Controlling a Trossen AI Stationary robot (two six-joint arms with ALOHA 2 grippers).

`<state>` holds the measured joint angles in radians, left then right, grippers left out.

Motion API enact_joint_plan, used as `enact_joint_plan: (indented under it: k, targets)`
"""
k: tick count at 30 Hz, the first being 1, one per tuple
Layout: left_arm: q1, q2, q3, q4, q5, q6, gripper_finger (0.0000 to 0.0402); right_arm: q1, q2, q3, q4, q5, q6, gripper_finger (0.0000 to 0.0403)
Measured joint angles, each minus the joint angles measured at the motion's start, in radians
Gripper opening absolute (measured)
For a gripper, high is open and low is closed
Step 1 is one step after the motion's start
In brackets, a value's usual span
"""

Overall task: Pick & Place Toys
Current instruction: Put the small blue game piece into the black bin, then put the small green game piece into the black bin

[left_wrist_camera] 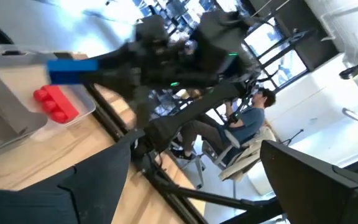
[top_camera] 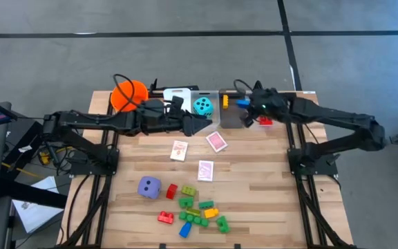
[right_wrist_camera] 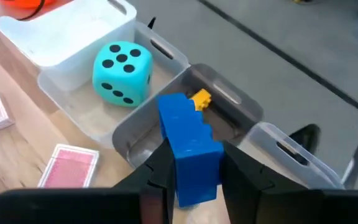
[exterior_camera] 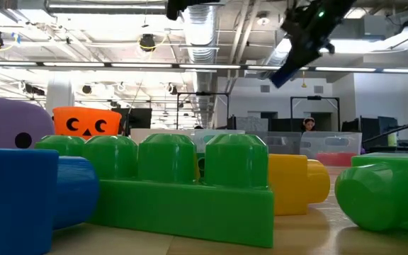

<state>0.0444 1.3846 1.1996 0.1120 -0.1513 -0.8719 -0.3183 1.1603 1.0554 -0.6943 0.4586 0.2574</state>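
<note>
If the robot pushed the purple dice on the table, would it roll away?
Probably not far. The purple dice has flat faces and rounded corners, so it would likely slide or tip over once on the wooden table. It sits apart from the bricks, and being larger than them, it may need a wide grip.

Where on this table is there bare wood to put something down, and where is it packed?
Bare wood lies right of the three pink cards, toward the table's right edge, and left of the purple die. The brick pile crowds the front middle. The bins, orange bucket and both arms fill the back edge.
</note>
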Motion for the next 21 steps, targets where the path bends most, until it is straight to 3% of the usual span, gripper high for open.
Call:
enact_joint_plan:
  k: [5, 11, 16, 21]
  targets:
    - [-0.01, 0.0, 0.001, -0.001, -0.018, -0.028, 0.0342, -0.07, 0.083, 0.0, 0.075, -0.017, -0.029, 0.0103]
    - [-0.05, 0.0, 0.001, 0.0, -0.021, -0.031, 0.0336, -0.116, 0.184, 0.0, 0.059, -0.037, -0.014, 0.0187]
    - [-0.087, 0.0, 0.001, -0.001, -0.021, -0.014, 0.0336, -0.139, 0.243, 0.0, 0.044, -0.151, -0.021, 0.0249]
    - [-0.107, 0.0, 0.001, -0.001, -0.054, 0.022, 0.0336, -0.124, 0.246, 0.0, 0.048, -0.353, -0.081, 0.0268]
